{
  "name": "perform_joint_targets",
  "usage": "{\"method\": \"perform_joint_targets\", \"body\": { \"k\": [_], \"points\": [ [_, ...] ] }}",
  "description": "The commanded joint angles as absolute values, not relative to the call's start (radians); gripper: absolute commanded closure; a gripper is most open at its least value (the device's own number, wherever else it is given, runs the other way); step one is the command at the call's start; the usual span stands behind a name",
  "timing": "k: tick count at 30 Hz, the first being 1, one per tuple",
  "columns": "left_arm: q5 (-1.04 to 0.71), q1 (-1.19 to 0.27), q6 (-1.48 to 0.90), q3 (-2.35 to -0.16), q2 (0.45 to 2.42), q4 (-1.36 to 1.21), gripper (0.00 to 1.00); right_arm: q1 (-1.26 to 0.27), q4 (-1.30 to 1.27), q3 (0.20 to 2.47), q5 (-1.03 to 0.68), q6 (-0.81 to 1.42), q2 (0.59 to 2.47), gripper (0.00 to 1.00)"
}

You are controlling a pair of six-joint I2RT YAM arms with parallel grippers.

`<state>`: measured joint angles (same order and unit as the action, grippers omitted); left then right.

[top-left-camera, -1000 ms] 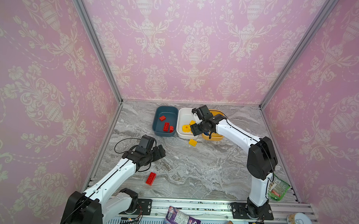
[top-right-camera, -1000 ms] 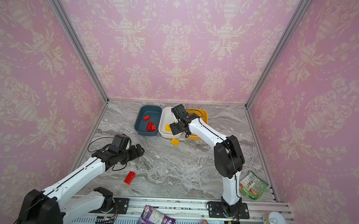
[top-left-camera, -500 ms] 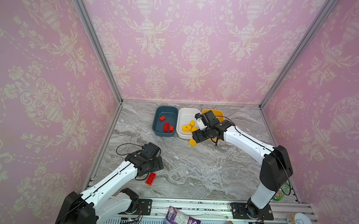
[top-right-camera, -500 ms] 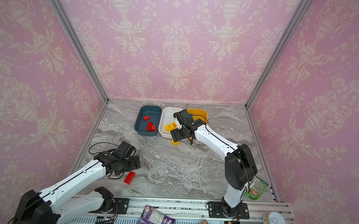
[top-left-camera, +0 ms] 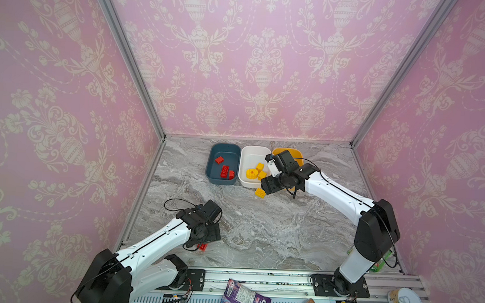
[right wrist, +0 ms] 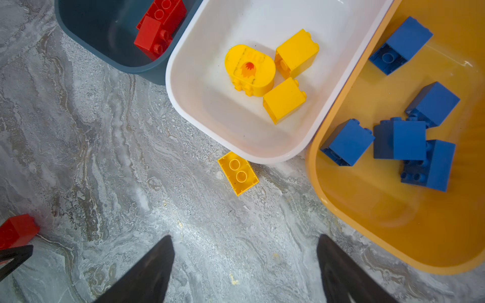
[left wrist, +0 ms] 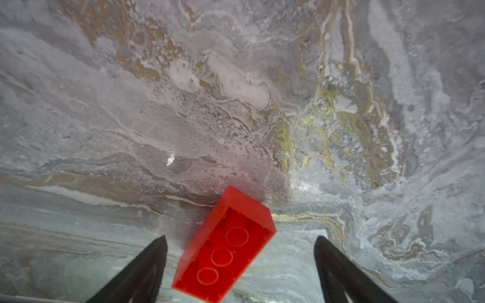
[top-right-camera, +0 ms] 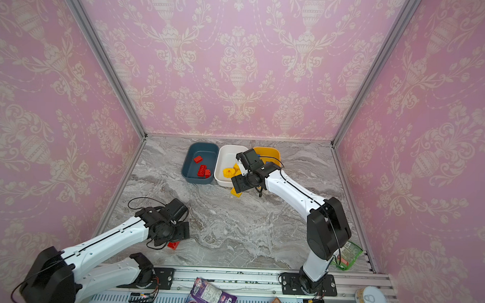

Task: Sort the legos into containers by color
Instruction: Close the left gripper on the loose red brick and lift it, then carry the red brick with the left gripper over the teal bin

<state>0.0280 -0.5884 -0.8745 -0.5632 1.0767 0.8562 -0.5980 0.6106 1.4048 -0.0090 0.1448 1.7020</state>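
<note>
Red brick (left wrist: 223,246) lies hollow-side up.

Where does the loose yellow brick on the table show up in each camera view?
Top view: yellow brick on the table, just in front of the white tub.
Top view: same spot, yellow brick in front of the white tub, partly under the right arm's tip.
Left wrist: not in it.
Right wrist: yellow brick lies studs-down close beside the white tub's rounded end.
Shared landmark: the white tub.
</note>
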Motion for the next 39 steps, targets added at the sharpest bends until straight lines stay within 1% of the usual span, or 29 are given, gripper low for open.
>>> {"method": "perform_joint_targets", "body": {
  "k": [1,4,7,22,26,31,34,39],
  "points": [
    [0.015,-0.598,-0.898,-0.542,1.093,0.885,0.12,-0.604,0.625,1.381,-0.026,0.178,1.655,0.13],
    [0.015,-0.598,-0.896,-0.533,1.107,0.863,0.13,-0.605,0.623,1.365,-0.026,0.187,1.641,0.13],
    [0.001,-0.598,-0.893,-0.526,1.128,0.834,0.17,-0.607,0.623,1.355,-0.026,0.192,1.633,0.14],
    [-0.031,-0.607,-0.894,-0.511,1.168,0.773,0.46,-0.606,0.612,1.310,-0.021,0.216,1.608,0.14],
    [-0.034,-0.608,-0.899,-0.515,1.165,0.779,0.57,-0.606,0.611,1.306,-0.015,0.215,1.605,0.14],
    [-0.030,-0.609,-0.901,-0.527,1.163,0.787,0.66,-0.606,0.611,1.302,-0.014,0.217,1.600,0.14],
    [-0.022,-0.608,-0.902,-0.544,1.160,0.794,0.69,-0.606,0.608,1.295,-0.012,0.219,1.594,0.14],
    [0.008,-0.609,-0.899,-0.598,1.132,0.784,0.70,-0.604,0.607,1.278,-0.017,0.224,1.575,0.14]
  ]
}}
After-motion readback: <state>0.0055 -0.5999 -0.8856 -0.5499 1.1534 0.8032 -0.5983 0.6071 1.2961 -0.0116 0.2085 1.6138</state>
